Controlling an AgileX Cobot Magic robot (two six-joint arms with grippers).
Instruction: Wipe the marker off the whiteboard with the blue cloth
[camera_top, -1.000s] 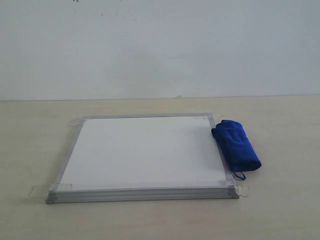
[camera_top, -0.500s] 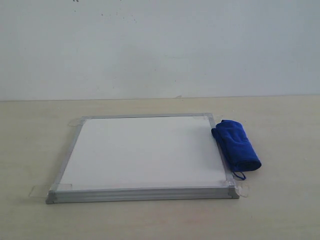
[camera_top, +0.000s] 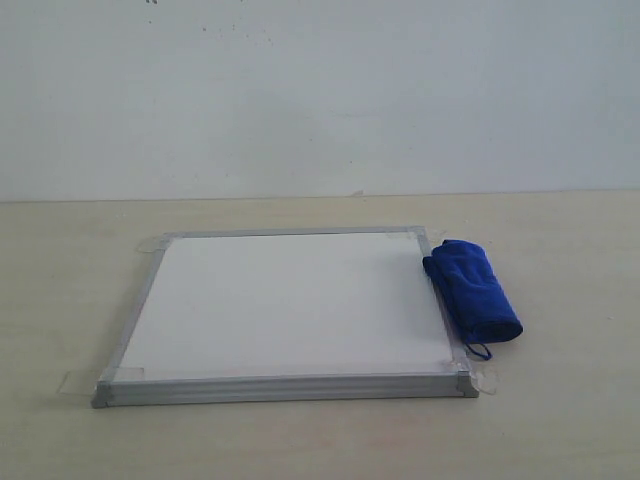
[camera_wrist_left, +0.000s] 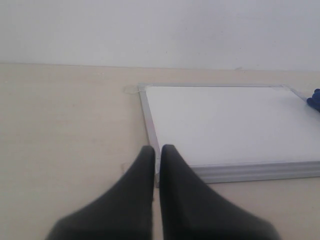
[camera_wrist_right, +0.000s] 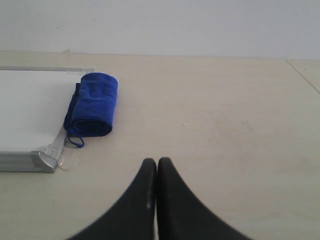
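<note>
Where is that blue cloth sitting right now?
In the exterior view the blue cloth lies on the table, right of centre, against the whiteboard's right-hand edge, with its small loop near the board's front corner.

The left gripper is holding its two dark fingers pressed together, with only a thin seam showing between them. Its tips are overlapping the near corner of the board; they are well above it, not touching it. The board is lying flat on the table, a silver frame running round its white face. A clear tape tab is sticking out at a far corner. A sliver of the cloth is peeking in at the picture's edge, beside the board's other far corner. A pale wall is standing behind.
</note>
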